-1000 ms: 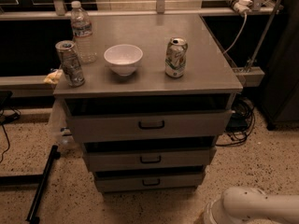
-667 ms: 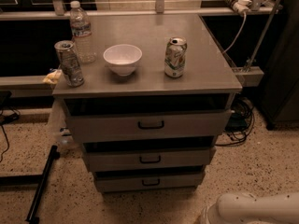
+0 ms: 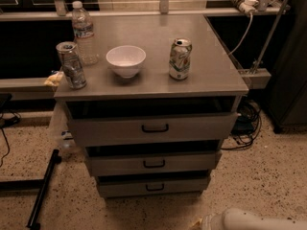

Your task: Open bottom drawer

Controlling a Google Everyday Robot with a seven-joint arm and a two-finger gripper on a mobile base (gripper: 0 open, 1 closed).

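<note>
Fingers cannot be judged, released or clenched; the gripper is out of frame, and only a white arm link (image 3: 254, 220) shows below and right of the bottom drawer (image 3: 124, 188); that drawer sits lowest in the stack, under the middle drawer (image 3: 120, 166); its handle (image 3: 154, 187) is small, so a high reach might hook the middle drawer, or a skewed pull might slip off.

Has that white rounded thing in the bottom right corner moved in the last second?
Yes. The white arm part has slid down toward the frame's lower edge, away from the bottom drawer, which stayed put. The gripper is out of view.
</note>
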